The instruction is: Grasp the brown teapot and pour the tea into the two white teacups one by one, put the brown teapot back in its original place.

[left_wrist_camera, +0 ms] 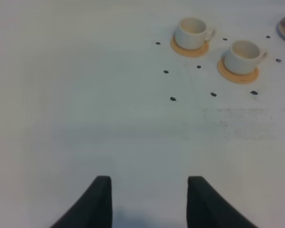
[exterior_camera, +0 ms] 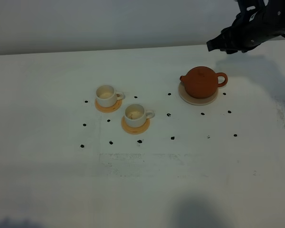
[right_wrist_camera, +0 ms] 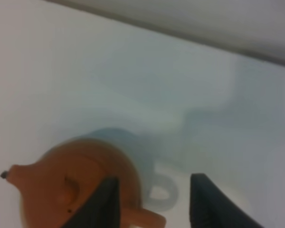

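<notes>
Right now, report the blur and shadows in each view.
Right wrist view: out of focus, the squat reddish-brown clay teapot soft-edged. Exterior high view: sharp, a grey shadow on the white table right of the teapot. Left wrist view: clear, evenly lit.

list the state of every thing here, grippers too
brown teapot, upright on its saucer, lid on, not held
farther teacup, upright on its coaster, looks empty
nearer teacup, upright on its coaster, looks empty
left gripper, open, empty
right gripper, open, empty, clear of the teapot
</notes>
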`<control>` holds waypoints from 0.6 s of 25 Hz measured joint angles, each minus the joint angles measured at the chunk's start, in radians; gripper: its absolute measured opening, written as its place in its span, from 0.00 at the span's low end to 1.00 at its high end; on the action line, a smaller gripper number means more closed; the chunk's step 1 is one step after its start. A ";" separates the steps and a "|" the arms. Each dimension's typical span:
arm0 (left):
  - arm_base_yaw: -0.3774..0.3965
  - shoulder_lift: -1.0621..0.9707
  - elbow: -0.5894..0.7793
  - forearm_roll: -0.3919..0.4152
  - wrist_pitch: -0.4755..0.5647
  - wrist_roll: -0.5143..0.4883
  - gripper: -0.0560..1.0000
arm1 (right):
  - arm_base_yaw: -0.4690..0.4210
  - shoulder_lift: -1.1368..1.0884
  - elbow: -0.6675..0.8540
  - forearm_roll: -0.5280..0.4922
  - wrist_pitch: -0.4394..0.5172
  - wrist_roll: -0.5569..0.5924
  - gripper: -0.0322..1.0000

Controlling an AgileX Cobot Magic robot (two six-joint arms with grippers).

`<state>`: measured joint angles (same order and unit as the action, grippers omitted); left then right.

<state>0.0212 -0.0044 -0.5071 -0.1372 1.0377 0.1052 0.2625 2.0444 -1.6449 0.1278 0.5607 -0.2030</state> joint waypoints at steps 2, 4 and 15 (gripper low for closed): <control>0.000 0.000 0.000 0.000 0.000 0.000 0.46 | -0.002 0.030 -0.031 0.004 0.010 0.019 0.36; 0.000 0.000 0.000 0.000 0.000 0.000 0.46 | -0.005 0.062 -0.080 0.004 0.038 0.028 0.36; 0.000 0.000 0.000 0.000 0.000 0.000 0.46 | -0.023 0.177 -0.184 -0.040 0.131 0.098 0.36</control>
<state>0.0212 -0.0044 -0.5071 -0.1372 1.0377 0.1052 0.2394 2.2214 -1.8287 0.0881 0.6918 -0.1054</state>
